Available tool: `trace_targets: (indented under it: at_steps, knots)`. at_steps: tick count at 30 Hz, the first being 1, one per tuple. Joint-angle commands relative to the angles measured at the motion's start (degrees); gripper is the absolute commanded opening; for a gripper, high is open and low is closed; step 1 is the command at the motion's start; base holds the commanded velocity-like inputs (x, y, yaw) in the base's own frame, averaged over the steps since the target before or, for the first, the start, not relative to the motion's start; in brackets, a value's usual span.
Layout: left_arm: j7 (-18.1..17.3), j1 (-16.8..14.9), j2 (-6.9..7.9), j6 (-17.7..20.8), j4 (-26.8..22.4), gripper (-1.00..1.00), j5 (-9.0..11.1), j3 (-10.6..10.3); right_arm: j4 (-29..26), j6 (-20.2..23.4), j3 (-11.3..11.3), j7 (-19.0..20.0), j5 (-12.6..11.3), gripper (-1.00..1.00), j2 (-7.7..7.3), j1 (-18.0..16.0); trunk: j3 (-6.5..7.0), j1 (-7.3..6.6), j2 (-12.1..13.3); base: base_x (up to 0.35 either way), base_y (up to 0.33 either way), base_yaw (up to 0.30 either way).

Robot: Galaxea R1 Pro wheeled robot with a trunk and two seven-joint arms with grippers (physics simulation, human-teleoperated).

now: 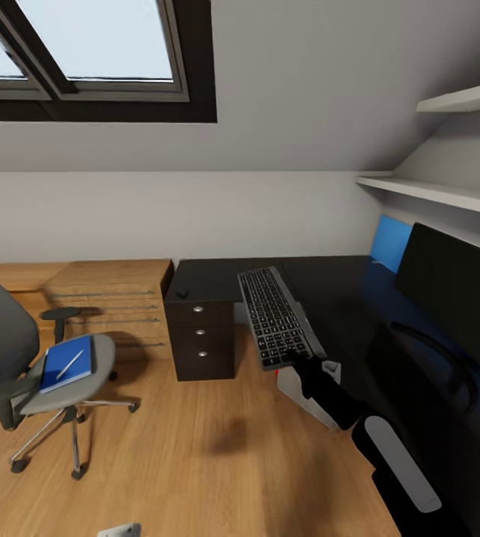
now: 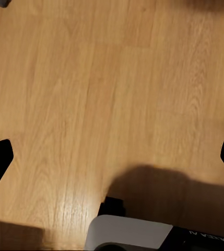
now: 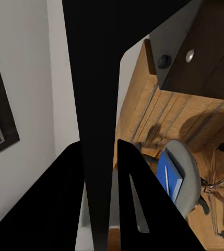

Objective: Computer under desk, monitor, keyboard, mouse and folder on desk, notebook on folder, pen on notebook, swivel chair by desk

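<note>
My right gripper (image 1: 297, 356) is shut on the near end of the black keyboard (image 1: 272, 312), which hangs over the dark desk's (image 1: 329, 287) front edge. In the right wrist view the keyboard (image 3: 98, 78) runs edge-on between the fingers (image 3: 138, 198). The dark monitor (image 1: 452, 287) stands on the desk at the right. A small black mouse (image 1: 182, 293) lies on the desk's left end. On the grey swivel chair (image 1: 16, 350) rests a blue flat stack (image 1: 66, 363) with a pen (image 1: 70, 364) on it. My left gripper (image 2: 112, 157) is open over bare floor.
A dark drawer unit (image 1: 202, 339) stands under the desk's left end, with a white case (image 1: 299, 388) further right under the desk. Low wooden furniture (image 1: 113, 298) lines the wall. Shelves (image 1: 434, 194) hang above the monitor. A small grey part of my left arm shows over the floor.
</note>
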Motion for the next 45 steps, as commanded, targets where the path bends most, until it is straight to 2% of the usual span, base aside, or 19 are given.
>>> trace_targets:
  at_steps: [1, 3, 6, 7, 9, 14, 28, 35, 45]
  knots:
    - [0.04, -0.02, -0.07, 0.34, -0.14, 1.00, -0.24, 0.17, 0.08, -0.03, 0.05, -0.03, -0.57, -1.00, -0.05, -0.04, -0.07, -0.03, -0.05, -0.323, -0.145, 0.000]
    - [0.07, -0.02, -0.07, 0.34, -0.13, 1.00, -0.28, 0.17, 1.03, -0.09, -0.13, 0.01, -0.58, -1.00, -0.05, -0.04, -0.07, -0.03, -0.05, -0.301, -0.195, 0.000]
    - [0.06, -0.02, -0.05, 0.18, -0.25, 1.00, -0.29, 0.23, 2.57, -0.12, -2.25, -0.05, -0.56, -1.00, 0.02, -0.04, -0.07, -0.03, -0.05, -0.214, -0.159, 0.000]
    - [0.02, -0.02, -0.05, -0.25, -0.29, 1.00, -0.29, 0.93, 3.30, -0.12, -3.23, -0.10, -0.58, -1.00, 0.03, -0.04, -0.07, -0.03, -0.05, -0.046, -0.034, 0.000]
    - [0.00, -0.02, -0.06, -0.47, -0.30, 1.00, -0.29, 1.76, 3.49, -0.03, -3.51, -0.17, -0.58, -1.00, 0.04, -0.04, -0.07, -0.03, -0.05, -0.024, -0.018, 0.000]
    - [0.00, -0.02, 0.10, -0.61, -0.30, 1.00, -0.29, 2.43, 3.64, -0.10, -3.57, -0.13, -0.47, -1.00, 0.07, -0.04, -0.07, -0.03, -0.05, -0.039, -0.110, 0.000]
    - [0.08, -0.02, 0.50, -1.24, -0.21, 1.00, -0.28, 2.64, 3.78, 0.02, -3.57, -0.29, -0.51, -1.00, 0.11, -0.04, -0.07, -0.03, -0.05, -0.031, -0.332, 0.000]
    - [0.01, -0.02, 0.71, -2.00, -0.21, 1.00, -0.29, 5.56, 8.56, 0.08, -3.84, -0.25, -0.70, -1.00, 0.18, -0.04, -0.07, -0.03, -0.05, 0.053, -0.339, 0.000]
    - [-0.04, -0.02, 0.73, -2.12, -0.21, 1.00, -0.29, 5.81, 9.86, -0.03, -3.90, -0.21, -0.69, -1.00, 0.21, -0.04, -0.07, -0.03, -0.05, 0.145, -0.306, 0.000]
